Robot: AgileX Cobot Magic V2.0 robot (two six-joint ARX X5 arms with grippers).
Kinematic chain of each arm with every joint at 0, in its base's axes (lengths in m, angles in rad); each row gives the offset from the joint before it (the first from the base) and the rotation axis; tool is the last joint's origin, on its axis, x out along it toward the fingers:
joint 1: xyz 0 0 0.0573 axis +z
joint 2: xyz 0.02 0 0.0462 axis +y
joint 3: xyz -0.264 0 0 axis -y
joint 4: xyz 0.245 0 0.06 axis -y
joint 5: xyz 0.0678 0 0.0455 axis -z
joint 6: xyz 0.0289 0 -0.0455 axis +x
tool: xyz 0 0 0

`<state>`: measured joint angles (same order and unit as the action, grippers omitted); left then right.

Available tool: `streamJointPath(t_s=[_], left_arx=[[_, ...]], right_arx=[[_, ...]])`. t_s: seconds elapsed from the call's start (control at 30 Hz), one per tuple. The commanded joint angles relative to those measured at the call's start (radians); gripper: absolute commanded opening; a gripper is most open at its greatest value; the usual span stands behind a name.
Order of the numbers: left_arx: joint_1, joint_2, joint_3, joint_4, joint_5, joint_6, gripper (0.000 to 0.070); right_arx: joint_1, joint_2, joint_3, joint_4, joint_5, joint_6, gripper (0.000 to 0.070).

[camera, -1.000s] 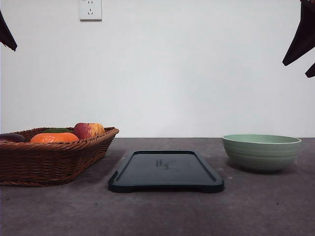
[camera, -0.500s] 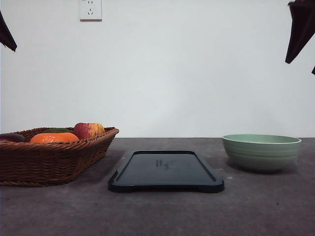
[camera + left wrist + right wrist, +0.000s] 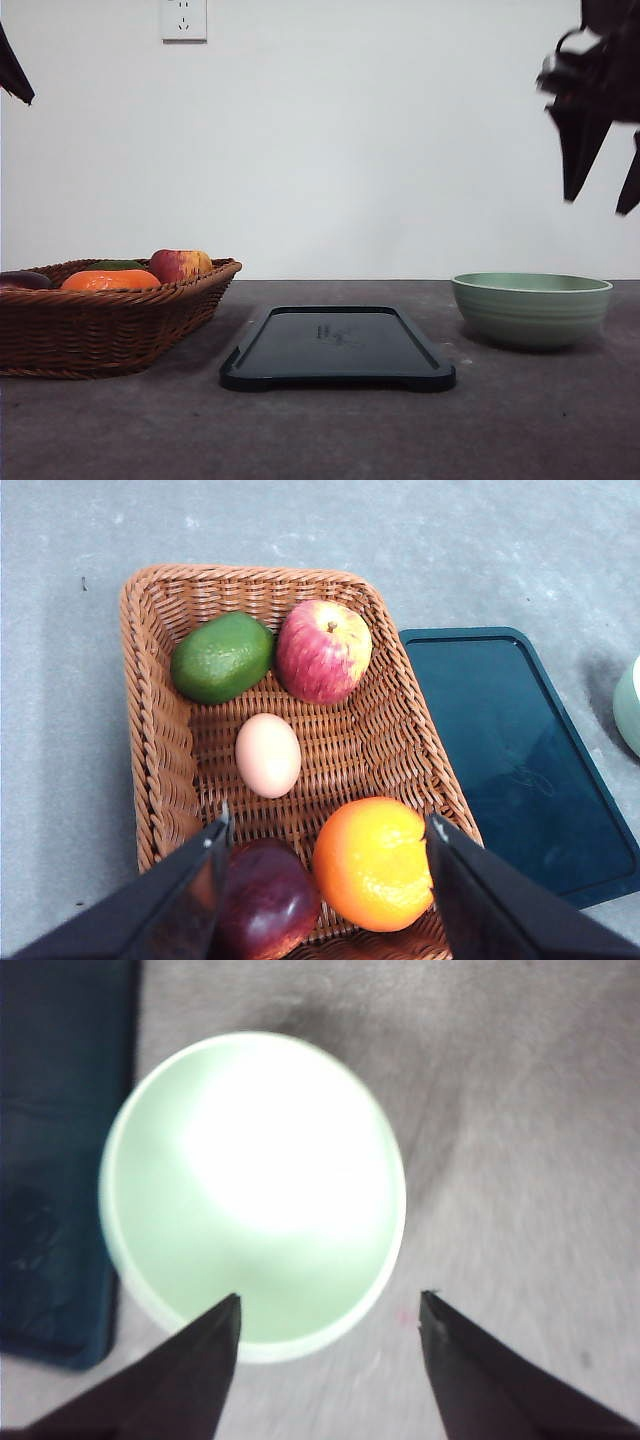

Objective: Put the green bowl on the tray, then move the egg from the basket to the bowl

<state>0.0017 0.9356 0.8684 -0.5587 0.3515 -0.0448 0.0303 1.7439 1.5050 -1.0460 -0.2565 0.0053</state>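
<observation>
My right claw (image 3: pixel 598 205) hangs spread wide at the upper right of the front view, above the green bowl (image 3: pixel 531 308), which sits on the grey table (image 3: pixel 320 440) at right, clear of the black tray (image 3: pixel 337 348) at centre. My left claw (image 3: pixel 325 840), also wide, hovers over the wicker basket (image 3: pixel 160 780) holding the pale egg (image 3: pixel 268 755).

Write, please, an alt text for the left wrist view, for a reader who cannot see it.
A brown wicker basket on a grey table holds a pale egg in its middle, with a green fruit, an apple, an orange fruit and a dark purple fruit around it. The open left tool hovers above; a black tray lies beside the basket.
</observation>
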Motion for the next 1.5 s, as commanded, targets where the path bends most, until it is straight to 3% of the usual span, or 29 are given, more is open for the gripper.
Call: streamJointPath(t_s=[0.0, 0.27, 0.47, 0.6, 0.8, 1.0, 1.3, 1.47], left_arx=[[-0.002, 0.005, 0.023, 0.005, 0.01, 0.0, 0.0386], [-0.002, 0.005, 0.023, 0.005, 0.009, 0.0, 0.0386], [-0.002, 0.005, 0.023, 0.005, 0.009, -0.001, 0.0387], [-0.002, 0.005, 0.023, 0.005, 0.01, 0.0, 0.0386], [-0.002, 0.006, 0.023, 0.005, 0.009, 0.0, 0.0386], [-0.002, 0.006, 0.023, 0.005, 0.009, -0.001, 0.0386], [-0.002, 0.006, 0.023, 0.005, 0.009, -0.001, 0.0386], [-0.002, 0.006, 0.023, 0.004, 0.009, -0.001, 0.0386]], right_arx=[[-0.003, 0.051, 0.021, 0.007, 0.005, -0.016, 0.0326], [-0.006, 0.162, 0.021, 0.039, 0.047, -0.018, 0.0308], [-0.008, 0.192, 0.021, 0.054, 0.048, -0.02, 0.0006], [-0.008, 0.192, 0.03, 0.057, 0.048, -0.02, 0.0], [-0.001, 0.192, 0.159, -0.1, 0.047, -0.024, 0.0], [0.073, 0.192, 0.294, -0.208, 0.044, -0.038, 0.0], [0.281, 0.194, 0.33, -0.123, 0.04, 0.016, 0.0], [0.369, 0.221, 0.33, -0.037, -0.009, 0.044, 0.0]])
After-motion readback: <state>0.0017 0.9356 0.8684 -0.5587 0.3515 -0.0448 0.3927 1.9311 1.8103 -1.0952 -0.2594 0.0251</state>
